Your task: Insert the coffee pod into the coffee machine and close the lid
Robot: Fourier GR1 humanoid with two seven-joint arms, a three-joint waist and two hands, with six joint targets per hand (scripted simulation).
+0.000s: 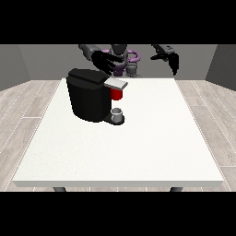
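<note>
Fingers of the black hand at the view's left [104,61] spread wide above the boxy black coffee machine [88,96]. The small grey thing on its drip stand [118,113] is a cup. A hasty reach could knock it off.

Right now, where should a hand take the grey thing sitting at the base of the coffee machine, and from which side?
Probably by its side wall, coming from above on the camera-facing side. The grey thing, a cup, stands upright on the machine's base, with the coffee machine body at its view-left and the red thing at the machine overhanging it. The hand at the view's left hovers open nearest.
</note>
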